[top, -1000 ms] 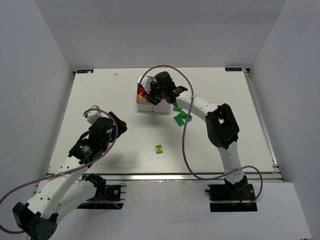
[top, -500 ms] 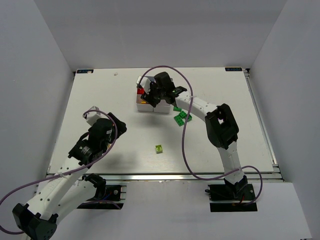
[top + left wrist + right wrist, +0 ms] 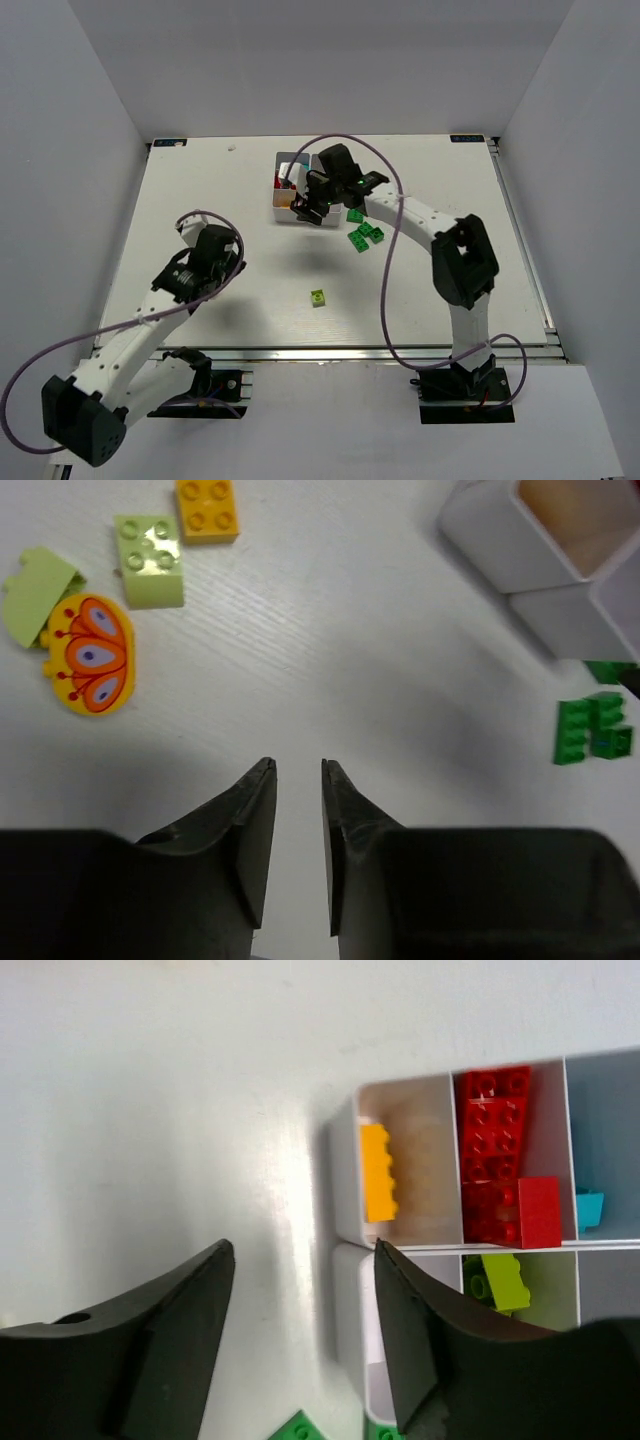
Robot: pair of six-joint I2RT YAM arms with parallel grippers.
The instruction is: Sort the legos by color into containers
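The right pincer [image 3: 302,1255] stands wide and empty over bare table [image 3: 150,1080], just beside the tray [image 3: 345,1195]. The left pincer [image 3: 298,767] is narrow, with a slim gap between its jaws and nothing in it, and it is apart from every brick. We judge the sort partly done. In the tray we see an orange brick [image 3: 375,1185] in the end cell, red bricks [image 3: 495,1150] in the next, a blue piece [image 3: 588,1208] beyond, and a lime brick [image 3: 503,1282] in the row below. Left on the table are green bricks [image 3: 365,235] near the tray and, ahead of the left pincer, a loose orange brick [image 3: 207,508], a loose lime brick [image 3: 150,560], a lime wedge [image 3: 35,595] and a butterfly piece [image 3: 90,665]. The tray's long axis runs left to right in the right wrist view. The orange brick in it lies along the end wall, across that axis, seemingly on its side. The loose lime brick lies studs up.
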